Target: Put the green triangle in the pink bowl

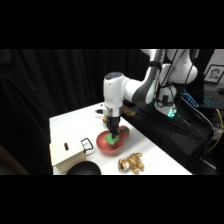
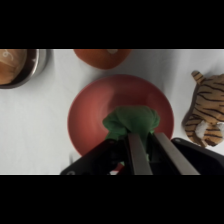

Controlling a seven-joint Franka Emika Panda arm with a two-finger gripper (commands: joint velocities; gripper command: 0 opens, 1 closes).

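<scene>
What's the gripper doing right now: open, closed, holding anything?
Gripper: jaws closed on the green triangle, held over the pink bowl.

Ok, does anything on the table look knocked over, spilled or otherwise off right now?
Nothing stands out. The gripper holds the green triangle over the pink bowl, which sits upright. The toy tiger lies on its side beside the bowl, but nothing looks spilled or damaged.

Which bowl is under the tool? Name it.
The pink bowl, the wide plain one right below the tool, which holds the green triangle over it. The reddish bowl and the metal bowl sit farther off.
</scene>
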